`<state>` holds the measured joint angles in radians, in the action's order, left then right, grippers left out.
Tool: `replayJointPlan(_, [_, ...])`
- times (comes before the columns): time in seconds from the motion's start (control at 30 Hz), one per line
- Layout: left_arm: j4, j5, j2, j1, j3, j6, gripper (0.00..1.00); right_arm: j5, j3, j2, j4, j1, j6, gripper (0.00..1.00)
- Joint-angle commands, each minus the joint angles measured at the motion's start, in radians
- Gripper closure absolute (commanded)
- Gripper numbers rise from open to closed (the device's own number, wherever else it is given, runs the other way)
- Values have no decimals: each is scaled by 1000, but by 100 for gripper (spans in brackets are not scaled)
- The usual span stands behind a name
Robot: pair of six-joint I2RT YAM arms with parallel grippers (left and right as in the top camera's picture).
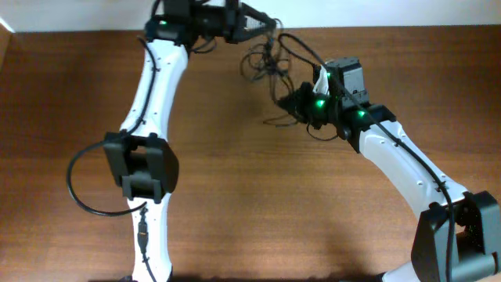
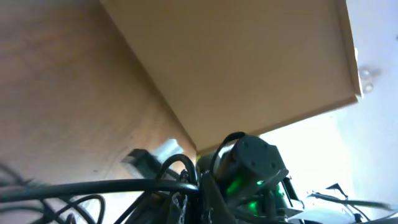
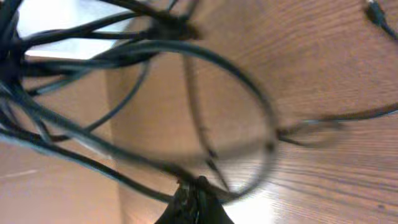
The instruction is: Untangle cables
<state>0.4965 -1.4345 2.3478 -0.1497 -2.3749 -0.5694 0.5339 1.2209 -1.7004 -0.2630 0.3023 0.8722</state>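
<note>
The left end effector (image 1: 266,21) and the right end effector (image 3: 191,194) each pinch strands of the tangle of thin black cables (image 1: 266,61) above the brown wooden counter (image 1: 235,196)

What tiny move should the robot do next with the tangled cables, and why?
Probably pull the right pincer gently away from the left pincer. Both look shut on the cables, with a knot of loops hanging between them, so a small pull may open the loops.
</note>
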Motion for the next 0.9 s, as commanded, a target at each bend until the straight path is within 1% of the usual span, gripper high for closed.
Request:
replayJointPlan(0.0, [-1, 47, -20, 61, -18, 32, 100, 38, -9, 29, -35, 11, -156, 96])
replayJointPlan(0.03, [42, 98, -20, 71, -15, 94, 100, 32, -9, 55, -65, 11, -198, 96])
replayJointPlan(0.07, [105, 159, -20, 72, -15, 100, 100, 31, -9, 90, -88, 11, -242, 96])
replayJointPlan(0.1, [204, 257, -20, 70, -15, 100, 100, 31, -9, 124, -98, 11, -285, 96])
replayJointPlan(0.13, [262, 301, -20, 62, -15, 100, 100, 31, -9, 141, -97, 11, -299, 95])
replayJointPlan(0.17, [302, 318, -20, 54, -15, 98, 100, 31, -9, 154, -85, 11, -308, 82])
replayJointPlan(0.2, [348, 318, -20, 32, -15, 55, 100, 31, -9, 157, -44, 11, -308, 63])
replayJointPlan(0.23, [376, 318, -20, 11, -15, -16, 100, 31, -9, 157, -15, 12, -308, 54])
replayJointPlan(0.33, [449, 386, -20, -47, -15, -211, 100, 31, -9, 157, 61, 25, -318, 38])
replayJointPlan(0.4, [480, 386, -20, -66, -15, -298, 100, -12, -9, 156, 57, 41, -365, 34])
replayJointPlan(0.43, [495, 383, -20, -74, -15, -342, 100, -68, -9, 155, 34, 47, -392, 34])
replayJointPlan(0.5, [516, 377, -20, -77, -15, -344, 100, -155, -9, 155, -14, 47, -407, 34])
replayJointPlan(0.57, [528, 301, -20, -75, -15, -362, 100, -180, -9, 153, -25, 45, -429, 38])
replayJointPlan(0.6, [528, 251, -20, -75, -15, -362, 100, -188, -9, 151, -22, 45, -440, 38])
replayJointPlan(0.7, [539, 204, -20, -86, -15, -380, 100, -207, -9, 140, -13, 45, -451, 39])
replayJointPlan(0.73, [538, 187, -20, -87, -15, -397, 100, -207, -9, 131, -9, 45, -451, 43])
replayJointPlan(0.77, [538, 180, -20, -88, -15, -407, 100, -206, -9, 121, -3, 45, -451, 49])
replayJointPlan(0.8, [538, 181, -20, -88, -15, -406, 100, -206, -9, 117, 0, 45, -450, 62])
replayJointPlan(0.83, [537, 183, -20, -88, -15, -406, 100, -206, -9, 117, 7, 45, -450, 82])
replayJointPlan(0.87, [537, 200, -20, -87, -15, -406, 100, -205, -9, 118, 10, 45, -449, 96])
